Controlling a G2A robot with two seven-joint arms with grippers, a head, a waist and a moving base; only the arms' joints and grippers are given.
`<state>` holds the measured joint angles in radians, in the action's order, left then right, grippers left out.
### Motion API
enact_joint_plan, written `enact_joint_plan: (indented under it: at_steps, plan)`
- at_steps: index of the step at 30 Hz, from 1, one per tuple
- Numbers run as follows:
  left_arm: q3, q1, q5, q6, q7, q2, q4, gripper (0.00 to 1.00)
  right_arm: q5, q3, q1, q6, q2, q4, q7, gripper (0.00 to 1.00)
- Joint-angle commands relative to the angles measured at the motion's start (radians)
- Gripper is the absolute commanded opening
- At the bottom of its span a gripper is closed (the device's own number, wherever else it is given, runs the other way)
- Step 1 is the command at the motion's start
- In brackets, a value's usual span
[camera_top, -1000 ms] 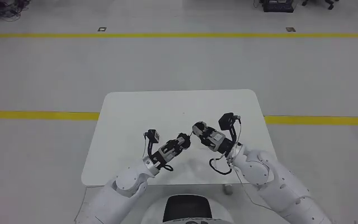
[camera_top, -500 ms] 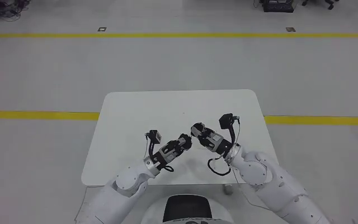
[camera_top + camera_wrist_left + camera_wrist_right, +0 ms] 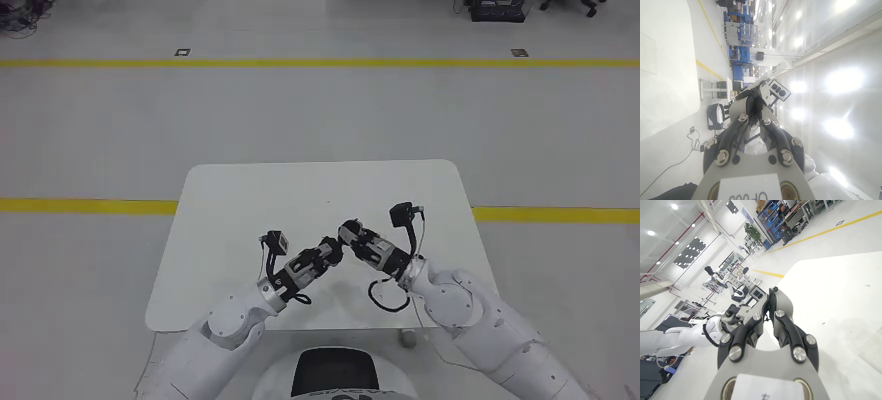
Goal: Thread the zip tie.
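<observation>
Left gripper (image 3: pixel 331 249) and right gripper (image 3: pixel 346 234) meet tip to tip above the table (image 3: pixel 300 190), centre frame. Both sets of fingers are pressed shut. The zip tie is too small to locate, so a hold on it cannot be confirmed.

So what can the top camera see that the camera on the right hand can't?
Top view: the whole white table with its rounded corners, and the left arm and right arm bent in over it.

Right wrist view: the right gripper up close with its black pads pressed together, tiny dark specks on the table, and a potted plant in the room behind.

Both: the table, the right gripper and the left gripper close together with tips facing, and a yellow floor line.
</observation>
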<state>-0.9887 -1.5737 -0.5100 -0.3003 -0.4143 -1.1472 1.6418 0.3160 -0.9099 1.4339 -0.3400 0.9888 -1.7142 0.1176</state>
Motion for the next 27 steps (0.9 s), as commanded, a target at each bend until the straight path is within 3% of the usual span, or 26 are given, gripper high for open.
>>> enact_joint_plan:
  at_steps: [1, 15, 25, 26, 27]
  plan:
    - [-0.002, 0.0, -0.001, -0.001, 0.006, 0.0, -0.001, 0.0, -0.001, -0.002, 0.002, 0.0, -0.001, 0.0, -0.01, 0.0]
    - [-0.009, -0.006, -0.013, -0.014, 0.046, -0.002, -0.003, 0.0, -0.038, -0.003, 0.019, 0.0, -0.018, -0.028, -0.006, 0.0]
    - [-0.007, -0.009, -0.021, -0.01, 0.022, -0.001, 0.0, 0.0, -0.049, 0.008, 0.012, 0.0, -0.023, -0.014, -0.006, 0.0]
    - [-0.006, -0.009, -0.022, -0.01, 0.021, -0.001, -0.001, 0.0, -0.045, 0.01, 0.01, 0.0, -0.024, -0.015, -0.006, 0.09]
    - [-0.006, -0.009, -0.028, -0.01, 0.021, -0.001, -0.001, 0.0, -0.034, 0.012, 0.008, 0.0, -0.025, -0.017, -0.007, 0.65]
